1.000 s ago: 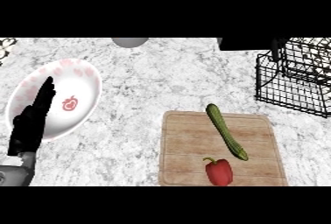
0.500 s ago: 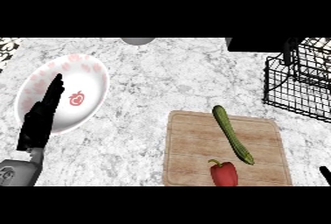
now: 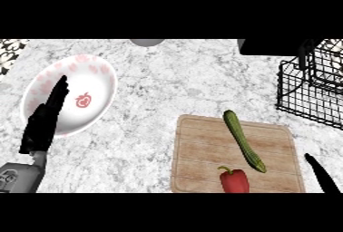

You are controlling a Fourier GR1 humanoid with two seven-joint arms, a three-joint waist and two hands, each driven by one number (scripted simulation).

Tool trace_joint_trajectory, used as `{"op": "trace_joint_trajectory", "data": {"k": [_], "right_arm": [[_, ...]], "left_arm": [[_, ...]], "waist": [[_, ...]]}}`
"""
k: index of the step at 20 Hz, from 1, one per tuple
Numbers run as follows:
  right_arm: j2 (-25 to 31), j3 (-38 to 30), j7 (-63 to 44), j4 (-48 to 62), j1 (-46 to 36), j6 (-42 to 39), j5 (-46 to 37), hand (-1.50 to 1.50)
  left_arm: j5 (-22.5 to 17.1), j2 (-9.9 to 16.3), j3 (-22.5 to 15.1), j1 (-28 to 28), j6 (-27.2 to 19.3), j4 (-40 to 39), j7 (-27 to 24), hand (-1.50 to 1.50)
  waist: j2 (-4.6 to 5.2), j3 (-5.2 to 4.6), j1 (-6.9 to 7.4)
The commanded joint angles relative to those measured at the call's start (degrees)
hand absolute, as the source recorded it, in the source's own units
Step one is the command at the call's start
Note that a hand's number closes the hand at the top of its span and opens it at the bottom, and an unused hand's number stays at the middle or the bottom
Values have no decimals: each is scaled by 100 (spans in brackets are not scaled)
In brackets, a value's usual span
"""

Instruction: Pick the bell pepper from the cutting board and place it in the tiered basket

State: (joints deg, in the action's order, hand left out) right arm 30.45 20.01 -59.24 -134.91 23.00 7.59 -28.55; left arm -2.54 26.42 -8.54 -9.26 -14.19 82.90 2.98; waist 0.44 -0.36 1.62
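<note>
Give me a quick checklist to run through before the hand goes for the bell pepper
1. Bell pepper on the cutting board: ok.
2. Pepper apart from the cucumber: ok, narrowly.
3. Right hand near the pepper: ok, at the board's right edge, not touching.
4. Right hand open: cannot tell.
5. Left hand out of the way: ok, open over the plate.
6. Tiered basket in view: ok, partly cut off.

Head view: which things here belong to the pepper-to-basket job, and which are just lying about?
Job:
- bell pepper, red, on the cutting board
- tiered basket, black wire, far right
- right hand, only fingers showing at the lower right

Lying about:
- cucumber on the board, beside the pepper
- plate, under the resting left hand
</note>
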Motion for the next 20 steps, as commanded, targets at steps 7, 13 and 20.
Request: {"op": "trace_joint_trajectory", "data": {"k": [7, 13, 20], "right_arm": [[-572, 1173, -2237, 132, -1493, -971, -1375, -150], [-1334, 1751, -2259, 686, -1679, -1176, -2296, -150], [-1689, 2085, -2189, 683, -1397, -1748, -3244, -150]], "left_arm": [[41, 31, 222, -224, 109, -110, 147, 0], [135, -164, 216, 152, 29, -44, -79, 0], [316, -187, 214, -66, 2, 0, 218, 0]], "waist": [[-42, 20, -106], [-47, 23, -122], [-50, 26, -191]]}}
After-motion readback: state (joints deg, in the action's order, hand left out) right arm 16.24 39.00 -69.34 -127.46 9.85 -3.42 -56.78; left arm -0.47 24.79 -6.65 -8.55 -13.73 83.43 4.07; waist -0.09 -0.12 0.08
